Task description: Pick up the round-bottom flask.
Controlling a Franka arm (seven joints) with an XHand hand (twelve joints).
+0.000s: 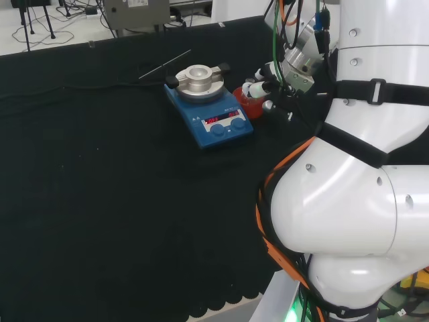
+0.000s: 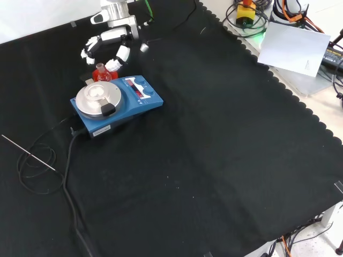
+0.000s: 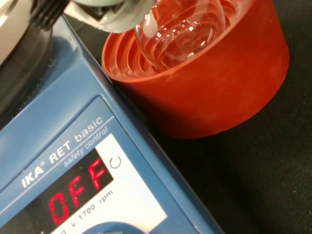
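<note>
The clear round-bottom flask sits in a red ribbed stand on the black cloth of the bench, just beside the blue stirrer plate, on its far side in the front view. The hand hangs right above the flask with its fingers curved down on either side of the neck. From here I cannot tell whether they already touch the glass or only bracket it. A thin metal rod lies well apart, near a loop of black cable.

Bright even light; glare on flask.
</note>
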